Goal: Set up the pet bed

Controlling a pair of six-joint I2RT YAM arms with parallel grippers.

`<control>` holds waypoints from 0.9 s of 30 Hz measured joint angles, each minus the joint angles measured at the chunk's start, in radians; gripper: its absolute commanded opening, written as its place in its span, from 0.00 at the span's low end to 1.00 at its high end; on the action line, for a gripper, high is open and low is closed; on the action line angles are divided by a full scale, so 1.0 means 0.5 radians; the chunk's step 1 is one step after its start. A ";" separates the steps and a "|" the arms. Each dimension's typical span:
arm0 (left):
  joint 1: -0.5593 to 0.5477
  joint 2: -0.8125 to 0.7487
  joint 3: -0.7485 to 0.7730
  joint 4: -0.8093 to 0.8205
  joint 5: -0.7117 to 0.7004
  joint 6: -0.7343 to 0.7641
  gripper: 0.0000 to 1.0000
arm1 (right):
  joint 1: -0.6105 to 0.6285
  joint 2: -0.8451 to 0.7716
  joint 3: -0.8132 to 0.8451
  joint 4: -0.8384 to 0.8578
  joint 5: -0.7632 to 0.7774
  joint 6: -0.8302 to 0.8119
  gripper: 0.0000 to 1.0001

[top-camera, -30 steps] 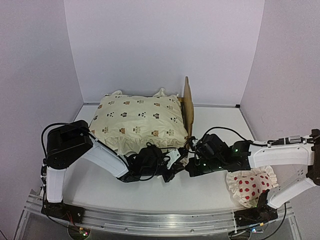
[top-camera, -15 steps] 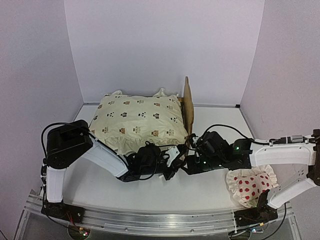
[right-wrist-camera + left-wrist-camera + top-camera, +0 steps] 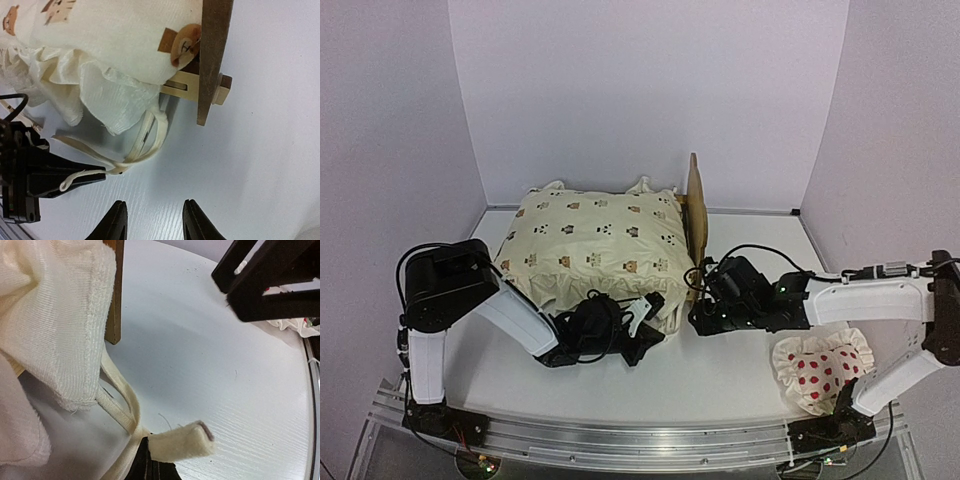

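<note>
The pet bed (image 3: 695,205) stands at the back, its plywood headboard on the right and its frame under a cream printed cover (image 3: 595,240). In the right wrist view the headboard edge (image 3: 212,60) and the cover's ruffle (image 3: 100,85) show. My left gripper (image 3: 648,322) is shut on a cream tie strap (image 3: 180,442) that runs from the cover's near right corner, and it shows in the right wrist view (image 3: 75,181). My right gripper (image 3: 152,220) is open and empty just right of it, low over the table near the bed's corner (image 3: 702,318).
A white red-dotted ruffled pillow (image 3: 820,370) lies at the near right under my right arm. A wooden bed leg (image 3: 115,290) stands beside the cover's hem. The strap forms a loose loop (image 3: 150,135) on the white table (image 3: 720,385).
My left gripper has drawn back to the left with the strap. My right gripper has shifted slightly toward the bed's corner. The gap between the two has widened.
</note>
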 measured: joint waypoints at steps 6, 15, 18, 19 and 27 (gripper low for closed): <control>0.013 -0.074 -0.080 0.005 0.041 -0.103 0.00 | -0.051 0.137 -0.044 0.255 -0.094 0.000 0.41; 0.018 -0.140 -0.088 -0.004 0.122 -0.152 0.00 | -0.051 0.353 -0.142 0.693 -0.086 0.002 0.46; 0.018 -0.145 -0.088 -0.006 0.136 -0.165 0.00 | -0.051 0.401 -0.170 0.794 -0.037 0.011 0.46; 0.018 -0.148 -0.088 -0.008 0.138 -0.168 0.00 | -0.051 0.412 -0.181 0.819 -0.017 0.014 0.46; 0.018 -0.160 -0.088 -0.008 0.174 -0.174 0.00 | -0.044 0.518 -0.202 0.978 0.064 0.013 0.43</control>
